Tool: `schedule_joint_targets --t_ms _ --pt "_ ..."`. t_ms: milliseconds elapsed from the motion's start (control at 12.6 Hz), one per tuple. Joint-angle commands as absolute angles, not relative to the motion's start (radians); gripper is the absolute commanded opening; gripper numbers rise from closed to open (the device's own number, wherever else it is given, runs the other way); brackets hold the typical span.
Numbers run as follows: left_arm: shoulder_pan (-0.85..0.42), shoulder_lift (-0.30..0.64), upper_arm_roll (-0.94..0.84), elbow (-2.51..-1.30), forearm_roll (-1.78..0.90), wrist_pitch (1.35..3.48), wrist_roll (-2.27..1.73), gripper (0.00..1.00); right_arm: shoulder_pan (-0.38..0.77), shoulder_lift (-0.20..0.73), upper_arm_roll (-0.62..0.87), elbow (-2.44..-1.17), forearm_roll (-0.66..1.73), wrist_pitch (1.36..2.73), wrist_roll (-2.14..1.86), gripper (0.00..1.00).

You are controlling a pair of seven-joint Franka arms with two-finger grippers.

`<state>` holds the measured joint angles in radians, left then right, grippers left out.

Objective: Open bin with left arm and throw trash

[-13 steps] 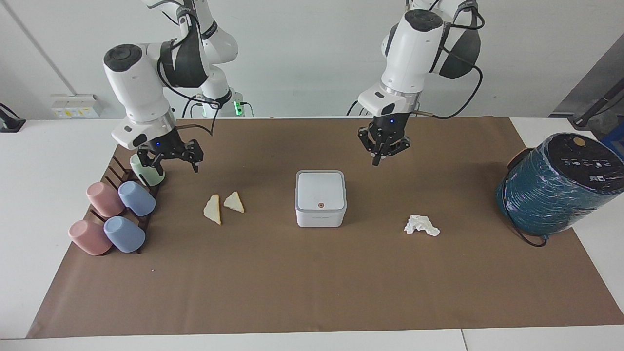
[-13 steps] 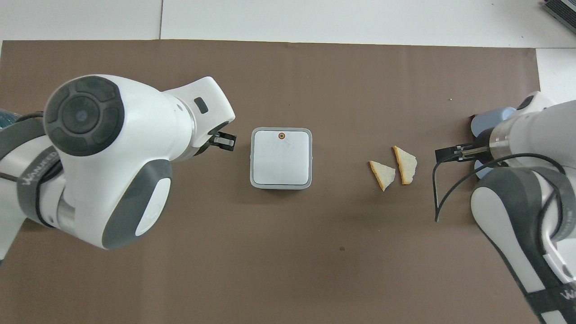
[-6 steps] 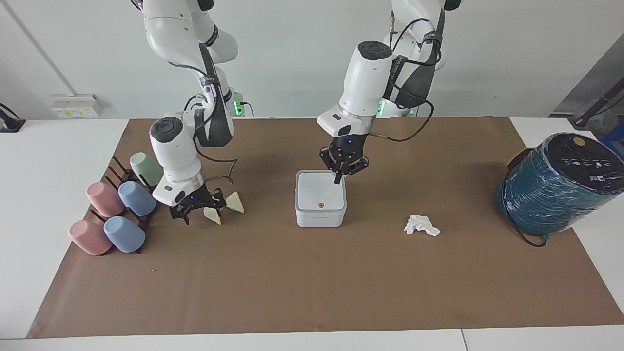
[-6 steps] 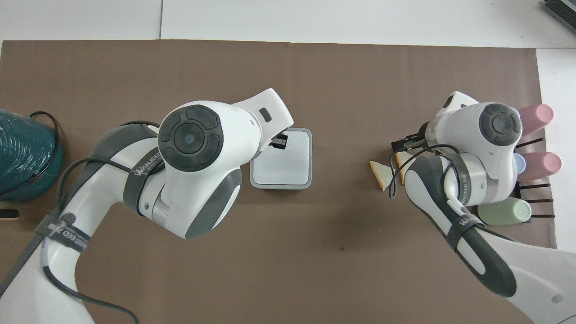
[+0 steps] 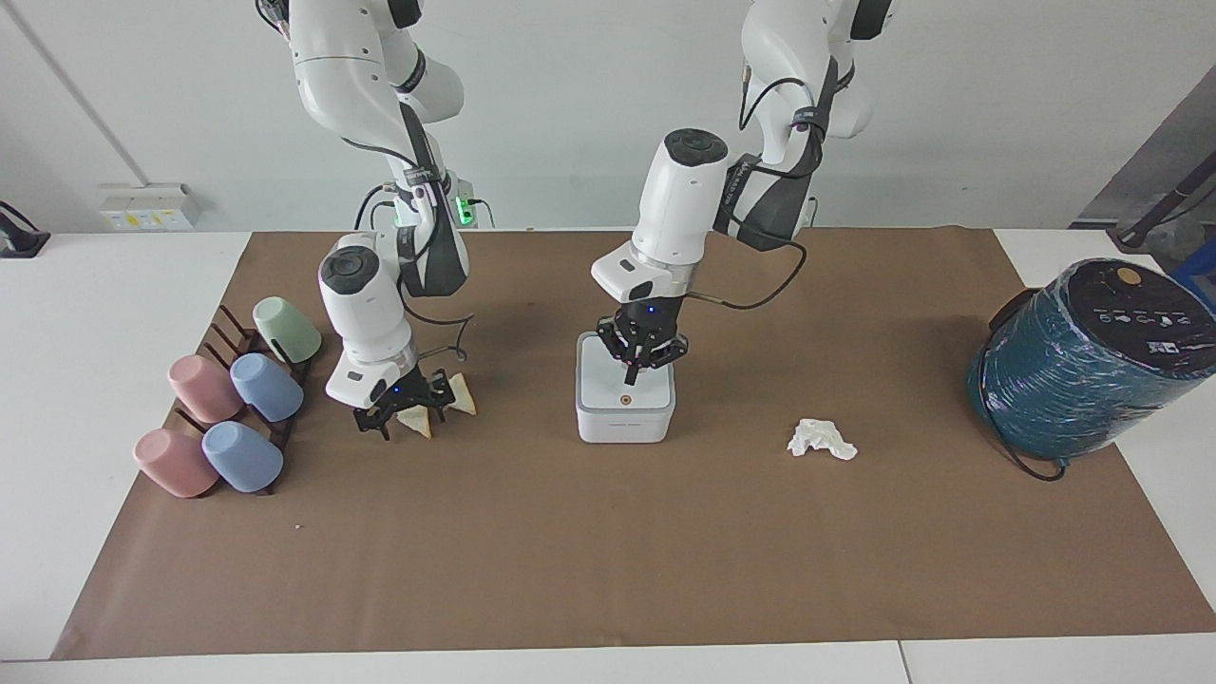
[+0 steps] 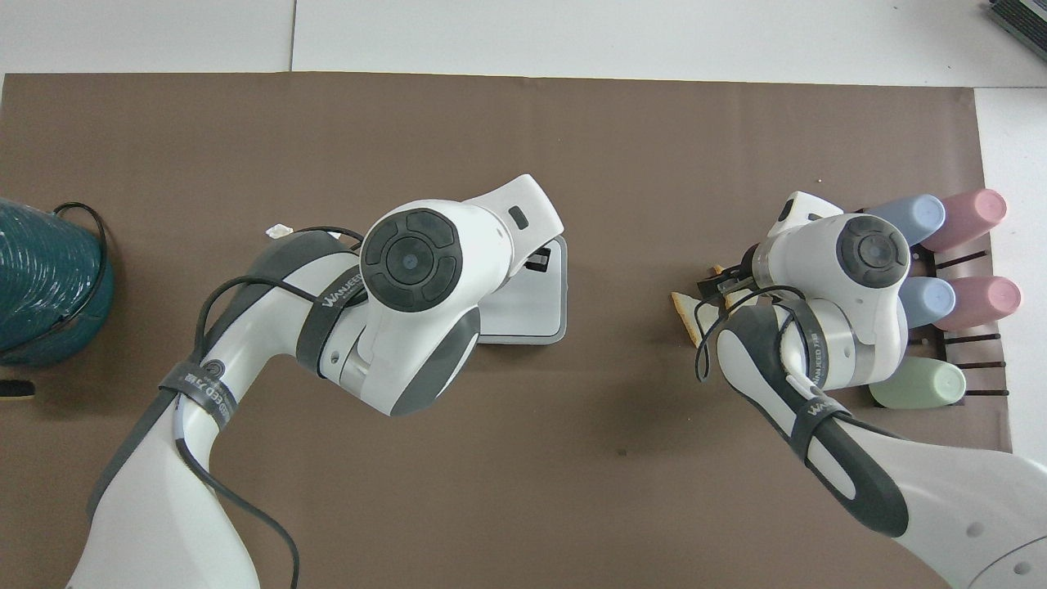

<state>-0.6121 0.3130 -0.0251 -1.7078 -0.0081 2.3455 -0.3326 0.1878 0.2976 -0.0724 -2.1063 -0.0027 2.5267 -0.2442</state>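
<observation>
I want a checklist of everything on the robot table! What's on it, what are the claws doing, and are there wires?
Surface: brown paper sheet on a white table.
Job's things: white bin, lid down; two bread triangles toward the right arm's end; crumpled tissue toward the left arm's end.
Clutter: five pastel cups on a dark rack; teal-wrapped cylinder at the left arm's end.
Claws: left claw shut, tip down at the bin lid; right claw open, low around the bread.
Cables: black cable looping off each arm; another cable by the cylinder.
Surroundings: white wall, wall socket box.
</observation>
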Motion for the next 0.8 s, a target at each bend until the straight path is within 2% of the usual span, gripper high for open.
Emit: schedule_joint_targets --t_ms 0,80,159,318,716 --pt "-0.629 0.344 -0.012 -1.700 0.012 2.367 -0.356 0.00 0.179 0.293 -0.067 -2.129 0.025 2.551 -0.284 0.63" --pt "-0.629 0.347 -0.012 -1.703 0.012 2.371 -0.356 0.00 0.179 0.295 -0.067 -2.129 0.025 2.553 -0.284 0.46" --pt "-0.629 0.363 -0.012 -1.703 0.012 2.385 -0.354 0.00 0.179 0.295 -0.067 -2.129 0.025 2.553 -0.284 0.35" --pt "-0.629 0.386 -0.012 -1.704 0.012 2.404 -0.356 0.00 0.179 0.295 -0.067 -2.128 0.025 2.551 -0.256 0.00" --pt "-0.634 0.373 -0.009 -1.691 0.035 2.295 -0.356 0.00 0.179 0.266 -0.066 -2.088 0.029 2.498 -0.157 0.00"
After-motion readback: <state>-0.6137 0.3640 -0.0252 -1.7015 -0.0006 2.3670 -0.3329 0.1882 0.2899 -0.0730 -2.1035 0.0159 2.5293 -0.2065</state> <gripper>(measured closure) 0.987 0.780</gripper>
